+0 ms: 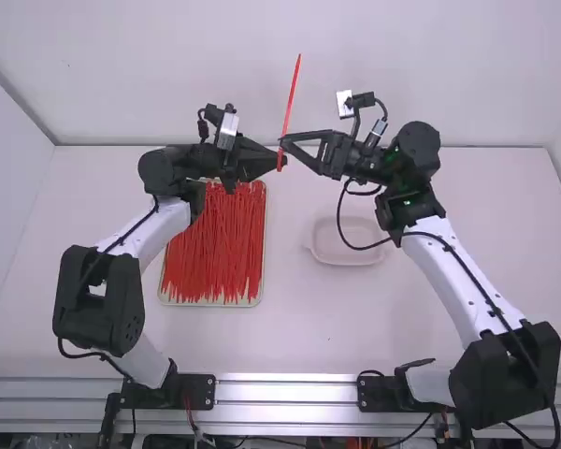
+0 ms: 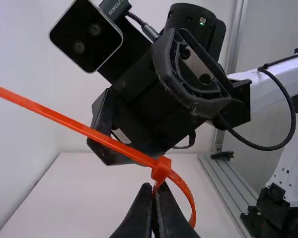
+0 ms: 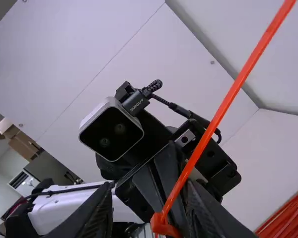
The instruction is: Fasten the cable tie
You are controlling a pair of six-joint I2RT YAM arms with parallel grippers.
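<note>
A red cable tie [image 1: 290,94] hangs in the air above the back of the table, its long tail pointing up. My left gripper [image 1: 273,161] is shut on its small loop just below the head [image 2: 161,168], the fingertips [image 2: 145,198] pressed together. My right gripper [image 1: 286,144] faces it from the right and stands open, its fingers on either side of the tie near the head. In the right wrist view the tail [image 3: 228,99] runs up between my right gripper's [image 3: 154,218] spread fingers. The left wrist's black body [image 2: 179,89] sits close behind the tie.
A flat tray [image 1: 261,281] heaped with many red cable ties [image 1: 215,245] lies under the left arm. A shallow white dish [image 1: 348,241] sits to its right, below the right arm. White walls enclose the table at the back and sides.
</note>
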